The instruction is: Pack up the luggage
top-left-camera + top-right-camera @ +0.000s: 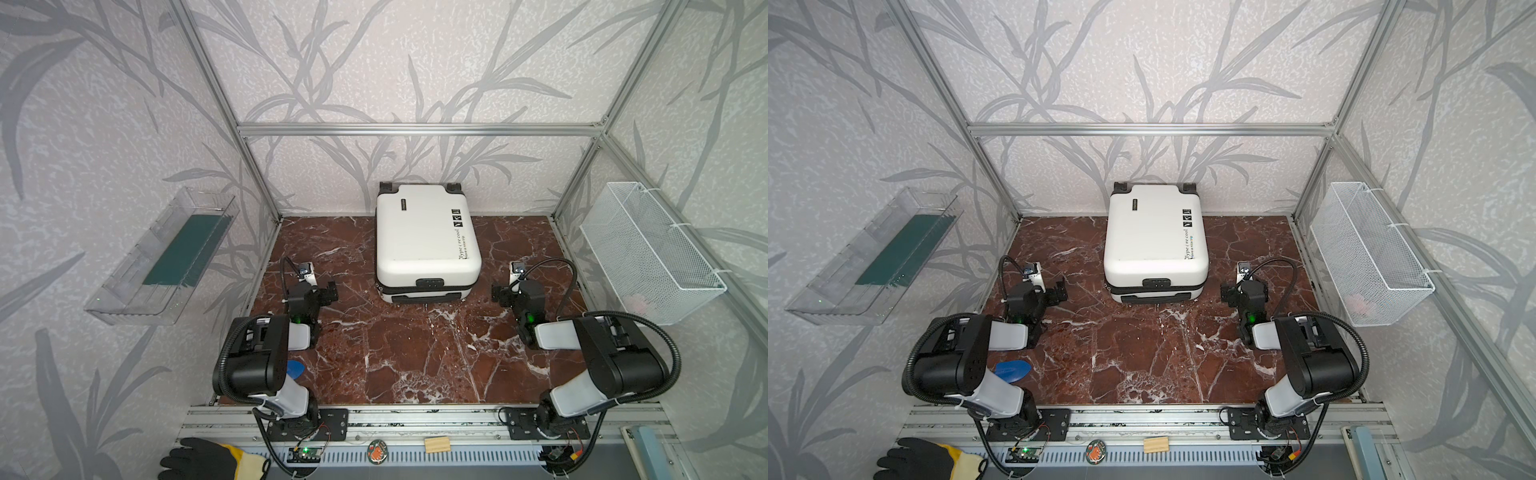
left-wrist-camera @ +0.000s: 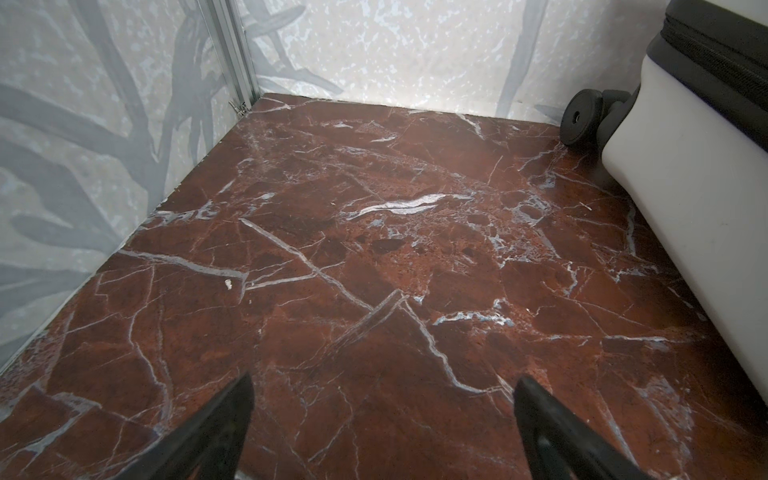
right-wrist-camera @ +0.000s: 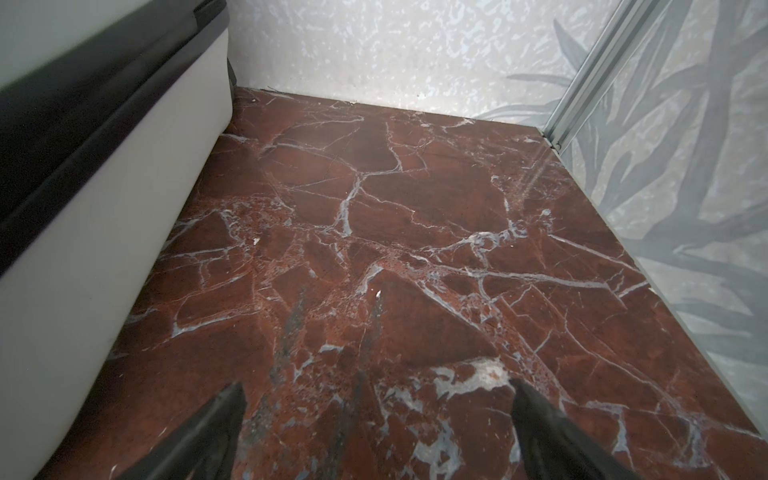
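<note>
**Inspector:** Report, near to far.

**Operator:** At the near rail I see a black-and-yellow glove (image 1: 208, 460). A blue item (image 1: 296, 369) lies on the surface (image 1: 415, 357), partly under my left arm.

**Inspector:** Fingers?

**Operator:** Left fingers (image 2: 216, 436) are spread wide, holding nothing. Right fingers (image 3: 548, 432) are likewise wide apart, holding nothing.

**Inspector:** The luggage?

**Operator:** The luggage (image 1: 424, 241) lies flat and zipped shut at the far middle of the surface, wheels toward the far wall, handle toward me. Neither arm touches it. A clear tray (image 1: 166, 257) hangs on the left wall and a wire basket (image 1: 648, 249) on the right.
</note>
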Robot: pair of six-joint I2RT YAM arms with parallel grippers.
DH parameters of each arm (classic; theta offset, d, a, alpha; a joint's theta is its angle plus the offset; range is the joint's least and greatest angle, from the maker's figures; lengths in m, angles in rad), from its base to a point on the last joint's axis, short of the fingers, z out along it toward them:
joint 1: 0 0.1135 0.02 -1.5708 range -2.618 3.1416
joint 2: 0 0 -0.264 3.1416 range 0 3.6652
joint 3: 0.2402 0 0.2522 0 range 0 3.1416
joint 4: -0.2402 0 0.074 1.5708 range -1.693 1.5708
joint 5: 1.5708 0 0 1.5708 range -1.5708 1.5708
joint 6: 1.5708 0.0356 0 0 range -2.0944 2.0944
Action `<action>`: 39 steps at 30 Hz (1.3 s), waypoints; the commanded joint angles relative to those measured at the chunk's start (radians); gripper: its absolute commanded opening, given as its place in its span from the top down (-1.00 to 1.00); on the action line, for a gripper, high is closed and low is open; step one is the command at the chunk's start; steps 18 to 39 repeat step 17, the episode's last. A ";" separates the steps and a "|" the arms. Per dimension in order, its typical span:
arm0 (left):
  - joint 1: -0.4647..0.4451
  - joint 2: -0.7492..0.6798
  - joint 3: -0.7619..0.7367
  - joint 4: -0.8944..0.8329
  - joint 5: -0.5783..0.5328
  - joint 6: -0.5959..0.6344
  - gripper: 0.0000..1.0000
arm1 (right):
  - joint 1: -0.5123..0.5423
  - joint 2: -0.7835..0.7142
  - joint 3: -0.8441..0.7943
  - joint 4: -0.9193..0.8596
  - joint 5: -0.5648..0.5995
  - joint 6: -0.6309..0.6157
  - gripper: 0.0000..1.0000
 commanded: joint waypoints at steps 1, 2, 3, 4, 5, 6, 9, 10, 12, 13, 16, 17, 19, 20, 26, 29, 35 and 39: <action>-0.002 -0.003 0.018 0.019 0.008 0.024 -0.98 | -0.003 -0.024 0.016 -0.011 -0.006 0.001 -0.98; -0.003 -0.003 0.018 0.019 0.007 0.024 -0.98 | -0.003 -0.023 0.016 -0.010 -0.006 0.001 -0.98; -0.002 -0.003 0.018 0.017 0.007 0.024 -0.98 | -0.003 -0.022 0.014 -0.004 -0.004 0.002 -0.98; -0.002 -0.003 0.019 0.016 0.007 0.024 -0.98 | -0.003 -0.022 0.014 -0.004 -0.004 0.003 -0.98; -0.004 -0.004 0.019 0.017 0.006 0.024 -0.98 | -0.003 -0.022 0.014 -0.004 -0.005 0.002 -0.98; -0.004 -0.003 0.019 0.017 0.006 0.024 -0.99 | -0.003 -0.022 0.015 -0.006 -0.004 0.002 -0.98; -0.003 -0.003 0.018 0.017 0.006 0.024 -0.98 | -0.003 -0.022 0.014 -0.005 -0.004 0.003 -0.98; -0.004 -0.003 0.020 0.015 0.005 0.025 -0.98 | -0.003 -0.022 0.014 -0.005 -0.004 0.003 -0.98; -0.003 -0.003 0.025 0.007 0.005 0.022 -0.98 | -0.003 -0.022 0.014 -0.005 -0.004 0.003 -0.98; -0.003 -0.003 0.026 0.007 0.005 0.022 -0.98 | -0.003 -0.023 0.014 -0.007 -0.004 0.003 -0.98; -0.003 -0.003 0.020 0.018 0.005 0.024 -0.98 | -0.003 -0.022 0.015 -0.006 -0.005 0.003 -0.98; -0.003 -0.004 0.019 0.018 0.005 0.024 -0.98 | -0.003 -0.022 0.014 -0.005 -0.004 0.003 -0.98; -0.003 -0.004 0.019 0.018 0.005 0.024 -0.98 | -0.003 -0.022 0.014 -0.005 -0.004 0.003 -0.98; -0.003 -0.004 0.019 0.018 0.005 0.024 -0.98 | -0.003 -0.022 0.014 -0.005 -0.004 0.003 -0.98; -0.003 -0.004 0.019 0.018 0.005 0.024 -0.98 | -0.003 -0.022 0.014 -0.005 -0.004 0.003 -0.98; -0.003 -0.004 0.019 0.018 0.005 0.024 -0.98 | -0.003 -0.022 0.014 -0.005 -0.004 0.003 -0.98; -0.003 -0.004 0.019 0.018 0.005 0.024 -0.98 | -0.003 -0.022 0.014 -0.005 -0.004 0.003 -0.98; -0.003 -0.004 0.019 0.018 0.005 0.024 -0.98 | -0.003 -0.022 0.014 -0.005 -0.004 0.003 -0.98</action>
